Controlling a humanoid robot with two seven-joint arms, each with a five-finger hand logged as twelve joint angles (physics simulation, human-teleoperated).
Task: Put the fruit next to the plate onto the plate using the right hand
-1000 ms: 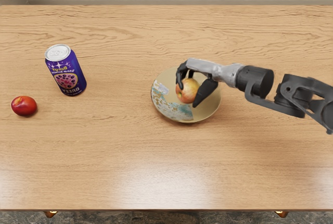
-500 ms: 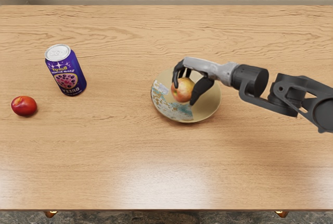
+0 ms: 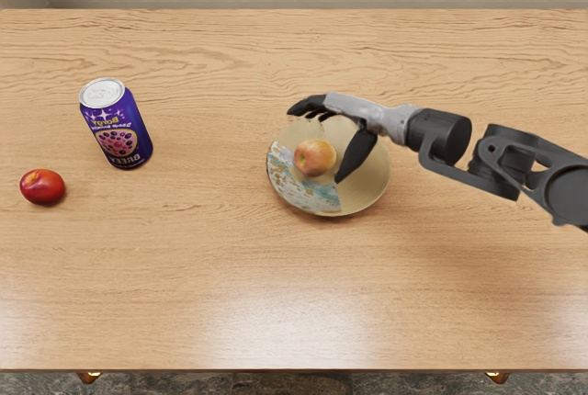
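Observation:
A yellow-red apple (image 3: 314, 157) rests on the round plate (image 3: 367, 193) near the table's middle. My right hand (image 3: 329, 134) hovers just above and behind the apple, with its arm coming in from the right edge. Its fingers (image 3: 308, 107) are spread out past the apple's far side and the thumb (image 3: 353, 153) hangs down to the apple's right. Nothing is held in the hand. The left arm does not show.
A purple soda can (image 3: 116, 124) stands upright at the left of the wooden table (image 3: 294, 303). A small red fruit (image 3: 42, 186) lies near the left edge, far from the plate.
The right hand has opened and let go of the apple, its fingers lifting away. The apple has shifted slightly left and now lies on the plate.

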